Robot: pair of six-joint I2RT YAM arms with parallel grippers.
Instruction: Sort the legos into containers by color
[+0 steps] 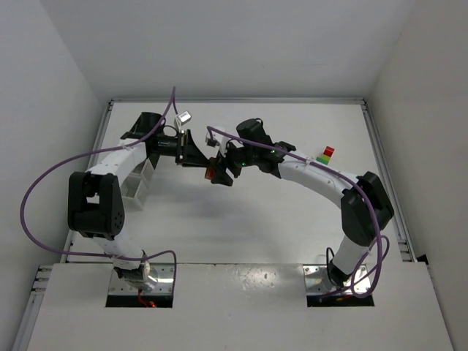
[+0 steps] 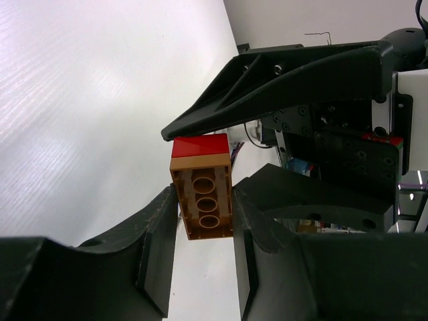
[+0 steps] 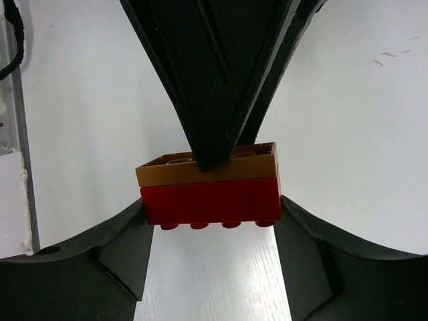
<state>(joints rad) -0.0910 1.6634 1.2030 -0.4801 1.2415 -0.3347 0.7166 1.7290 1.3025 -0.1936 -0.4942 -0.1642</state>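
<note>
Stack hangs in mid-air over the table (image 1: 241,234), well apart from the containers (image 1: 137,187) beside your left arm. Left gripper (image 2: 205,200) is partly closed and clamped on the brown brick (image 2: 202,217). Right gripper (image 3: 211,221) stands about half-open around the red brick (image 3: 210,199); you cannot tell whether its pads bite. Risk: if you pull before both grips are firm, a brick slips and falls clear of any bin; a skewed pull could twist it loose.
</note>
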